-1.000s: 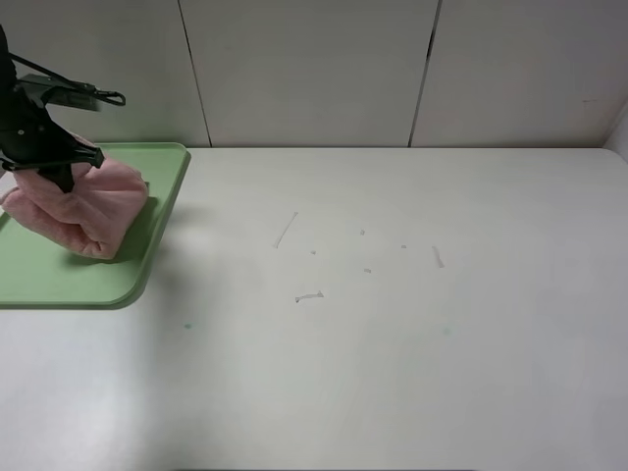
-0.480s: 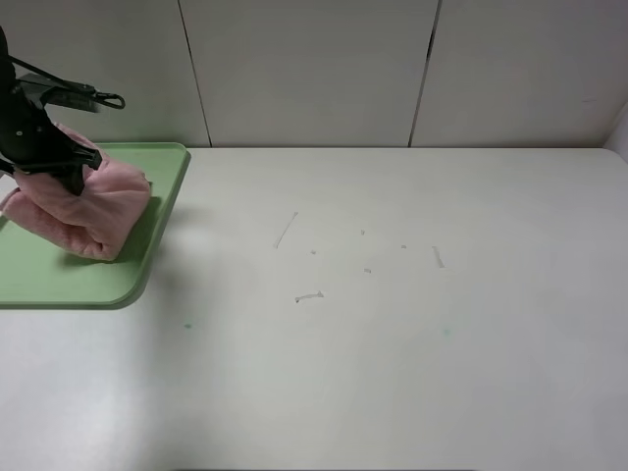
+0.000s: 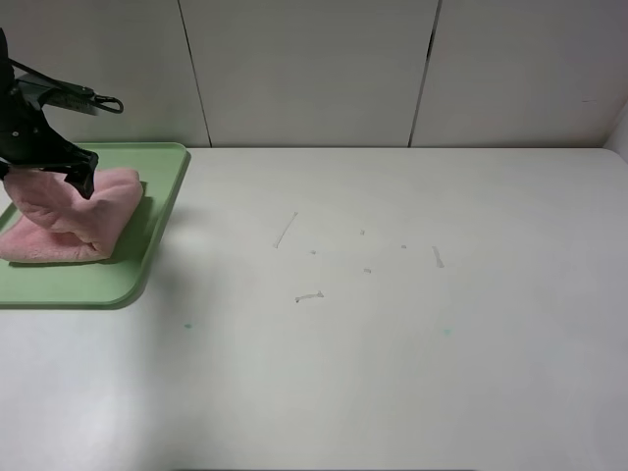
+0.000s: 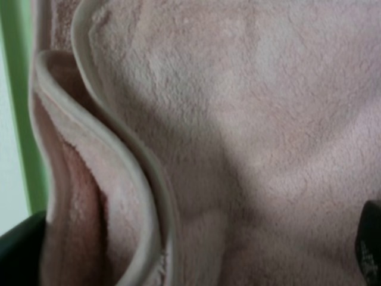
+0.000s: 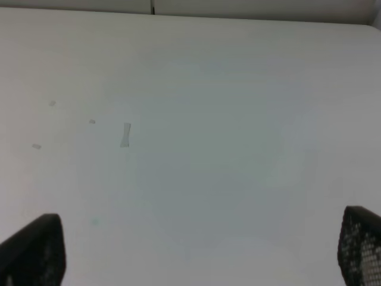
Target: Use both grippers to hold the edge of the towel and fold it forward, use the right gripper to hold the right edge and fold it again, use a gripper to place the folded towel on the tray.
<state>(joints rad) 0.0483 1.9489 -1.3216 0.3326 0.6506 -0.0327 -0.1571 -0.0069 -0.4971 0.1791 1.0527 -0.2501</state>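
The folded pink towel (image 3: 69,221) lies bunched on the light-green tray (image 3: 118,280) at the far left of the table. My left gripper (image 3: 47,175) hangs right over the towel's top, its jaws spread wide. In the left wrist view the towel (image 4: 268,119) fills the picture, its stitched hem (image 4: 113,143) curls down one side, and a strip of the tray (image 4: 18,89) shows beside it. The left gripper (image 4: 193,256) has its dark fingertips at opposite edges of that picture, apart from each other. My right gripper (image 5: 193,250) is open and empty over bare table, out of the exterior view.
The white table (image 3: 392,324) has a few small scuff marks (image 3: 309,295) near its middle. A panelled wall (image 3: 314,69) runs along the back. The tray's near-right corner sits close to the table's left side.
The towel has dropped from a hanging bundle to lie flatter on the tray. The left gripper has opened and sits at about the same height over it.
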